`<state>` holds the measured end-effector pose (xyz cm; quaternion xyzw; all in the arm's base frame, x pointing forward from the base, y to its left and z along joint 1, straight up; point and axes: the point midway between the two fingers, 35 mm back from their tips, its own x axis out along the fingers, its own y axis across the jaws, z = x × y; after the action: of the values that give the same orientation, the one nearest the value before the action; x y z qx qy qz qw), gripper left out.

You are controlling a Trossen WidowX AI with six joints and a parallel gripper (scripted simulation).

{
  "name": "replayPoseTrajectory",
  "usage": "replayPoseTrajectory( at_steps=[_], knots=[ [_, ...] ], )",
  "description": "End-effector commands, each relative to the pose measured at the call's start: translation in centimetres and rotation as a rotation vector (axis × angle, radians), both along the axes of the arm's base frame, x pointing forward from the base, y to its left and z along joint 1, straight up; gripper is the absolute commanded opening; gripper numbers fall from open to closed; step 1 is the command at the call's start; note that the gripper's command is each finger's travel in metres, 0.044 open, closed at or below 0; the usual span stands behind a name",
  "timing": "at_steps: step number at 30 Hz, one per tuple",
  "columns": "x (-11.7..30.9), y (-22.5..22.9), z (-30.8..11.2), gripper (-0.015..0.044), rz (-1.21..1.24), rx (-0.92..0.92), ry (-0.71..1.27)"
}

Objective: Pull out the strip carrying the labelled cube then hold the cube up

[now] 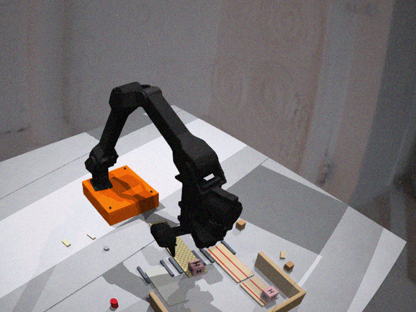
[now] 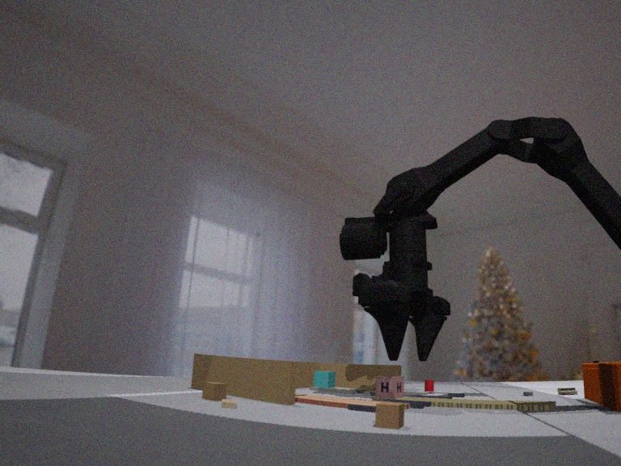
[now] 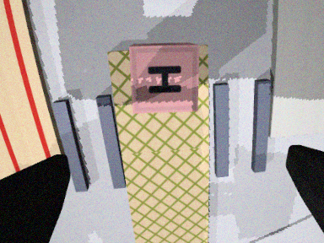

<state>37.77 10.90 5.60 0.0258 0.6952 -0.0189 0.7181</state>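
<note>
My gripper [image 2: 407, 358] [image 3: 180, 161] is open and empty, pointing down above the green-latticed strip [image 1: 183, 252] [image 2: 471, 403] [image 3: 169, 177]. No gap shows in that strip in the wrist view; the arm covers part of it in the top view. A pink cube marked H [image 1: 196, 267] [image 2: 390, 387] [image 3: 164, 78] sits on its far end, ahead of the fingers. The red-striped strip [image 1: 231, 260] [image 3: 25, 126] is parted by a gap from a shorter piece [image 1: 253, 285], which carries another pink H cube [image 1: 270, 293]. A pale plain strip [image 1: 161, 278] [image 3: 297, 55] lies on the other side.
Dark rails [image 1: 167, 267] [image 3: 221, 131] stand beside the strips. Wooden walls [image 1: 280, 275] [image 2: 245, 376] stand beyond. A cyan cube [image 2: 324, 379], a red cylinder [image 1: 114, 303] [image 2: 429, 385] and wooden blocks [image 1: 240, 224] [image 2: 390, 415] lie around. The orange base [image 1: 121, 191] is behind.
</note>
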Motion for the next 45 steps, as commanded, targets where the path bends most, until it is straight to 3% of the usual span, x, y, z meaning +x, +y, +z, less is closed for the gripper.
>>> replayPoseTrajectory(
  at_steps=[1, 6, 14, 44, 45],
  knots=[
    [1.4, 0.1, 0.5, 0.0440, 0.002, 0.003, -0.005],
    [2.7, 0.2, 0.8, 0.0440, 0.002, 0.003, -0.007],
    [2.8, 0.2, -0.2, 0.0250, 0.002, 0.003, -0.007],
    [3.0, 0.3, -4.7, 0.0250, 0.002, 0.003, -0.006],
    [3.0, 0.3, -4.4, 0.0224, 0.000, 0.002, -0.007]
  ],
)
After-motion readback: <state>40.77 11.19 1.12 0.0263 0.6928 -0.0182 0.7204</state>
